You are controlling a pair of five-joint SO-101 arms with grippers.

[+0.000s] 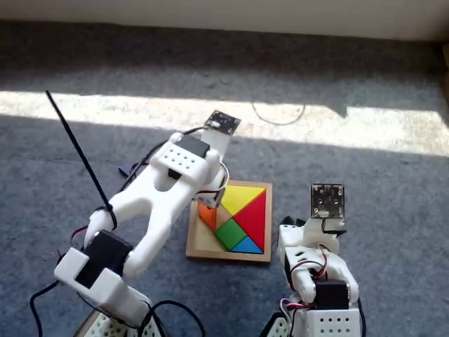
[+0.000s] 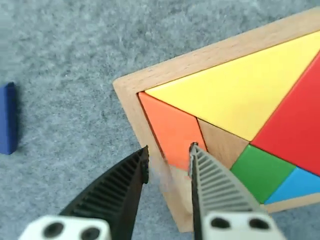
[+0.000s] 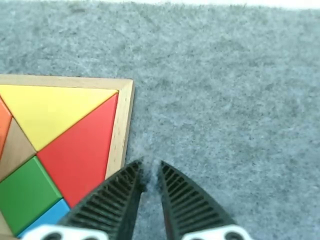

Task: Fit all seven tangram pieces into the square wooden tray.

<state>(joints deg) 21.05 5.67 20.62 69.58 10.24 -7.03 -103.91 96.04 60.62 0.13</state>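
On the grey carpet (image 1: 365,175), the square wooden tray (image 1: 224,255) holds yellow, red, green, light blue and orange pieces, with bare wood showing beside the orange piece (image 2: 170,127). A dark blue piece (image 2: 7,117) lies outside it. The left end effector (image 2: 167,155) has its fingers apart astride the orange piece's tip and the tray rim, so closing there could lever the piece out or shove the tray. The left arm stretches over the tray's edge. The right end effector (image 3: 150,172), nearly together on nothing, sits beside the tray.
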